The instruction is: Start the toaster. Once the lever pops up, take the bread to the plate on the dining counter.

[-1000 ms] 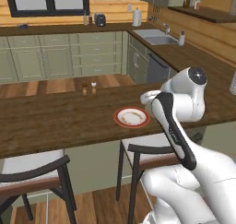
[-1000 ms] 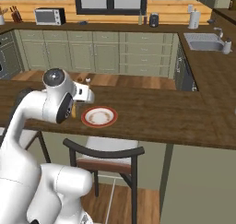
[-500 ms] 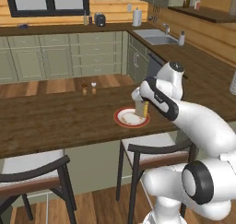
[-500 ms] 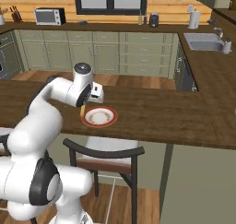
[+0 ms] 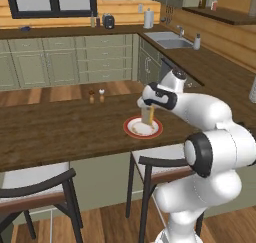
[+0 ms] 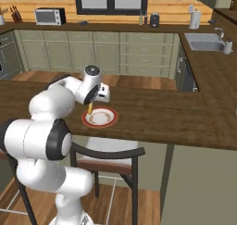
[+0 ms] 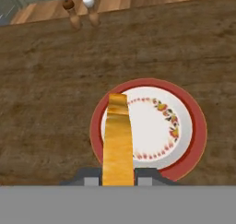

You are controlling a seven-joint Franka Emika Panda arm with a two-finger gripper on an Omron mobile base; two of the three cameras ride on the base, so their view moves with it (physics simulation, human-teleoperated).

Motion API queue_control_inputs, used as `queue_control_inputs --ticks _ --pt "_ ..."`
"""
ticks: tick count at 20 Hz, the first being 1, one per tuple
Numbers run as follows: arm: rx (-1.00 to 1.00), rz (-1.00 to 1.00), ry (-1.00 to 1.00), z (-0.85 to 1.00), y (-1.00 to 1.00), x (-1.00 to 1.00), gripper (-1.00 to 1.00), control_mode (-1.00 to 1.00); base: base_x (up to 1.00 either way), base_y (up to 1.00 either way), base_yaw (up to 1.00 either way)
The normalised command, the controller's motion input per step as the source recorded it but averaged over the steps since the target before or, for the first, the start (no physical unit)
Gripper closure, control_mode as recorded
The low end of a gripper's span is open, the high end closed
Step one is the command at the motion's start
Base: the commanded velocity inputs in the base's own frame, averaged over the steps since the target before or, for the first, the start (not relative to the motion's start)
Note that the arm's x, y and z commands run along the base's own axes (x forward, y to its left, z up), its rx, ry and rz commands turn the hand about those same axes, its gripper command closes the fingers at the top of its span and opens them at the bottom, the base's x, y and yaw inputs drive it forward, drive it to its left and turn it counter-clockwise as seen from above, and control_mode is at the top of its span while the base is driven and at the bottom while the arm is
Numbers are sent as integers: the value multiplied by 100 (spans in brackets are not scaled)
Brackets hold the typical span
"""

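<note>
Left base view: the white arm bends over from the lower right and reaches left across the dining counter (image 5: 60, 129), hand pointing down over the plate (image 5: 131, 130). The gripper (image 5: 148, 118) is clamped on the bread (image 5: 147, 115), which hangs upright on edge, long axis vertical, its lower edge just above or touching the plate; I cannot tell which. Two small shakers (image 5: 96, 95) stand farther back on the counter, well apart from the plate. A stool (image 5: 37, 184) sits below the counter's near edge at left.

Right base view: the arm comes up from the lower left, elbow folded, wrist over the plate (image 6: 110, 118). The gripper (image 6: 90, 107) points down and the bread (image 6: 90, 109) shows as a thin tan strip, edge-on and vertical, over the plate's left part. The toaster (image 6: 154, 20) stands far back on the worktop under the window.

Hand view: looking straight down, the bread (image 7: 118, 142) runs as a long orange-brown band from between the fingertips (image 7: 146, 180) at the bottom up toward the plate's (image 7: 196, 121) left rim. The fingers press against both faces of the slice. The shakers (image 7: 80, 11) stand at the top.
</note>
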Motion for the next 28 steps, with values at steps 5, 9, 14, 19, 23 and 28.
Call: queue_control_inputs --ticks 5,9,14,19,23,28 --pt "6 0 0 -32 16 25 100 -100 0 0 0" --pt "9 0 1 -16 6 13 100 -100 0 0 0" --pt "3 0 1 -23 7 23 100 -100 0 0 0" --pt "0 0 6 -41 7 22 100 -100 0 0 0" --pt "0 0 7 -38 1 15 100 -100 0 0 0" --pt "0 0 4 -18 0 21 100 -100 0 0 0"
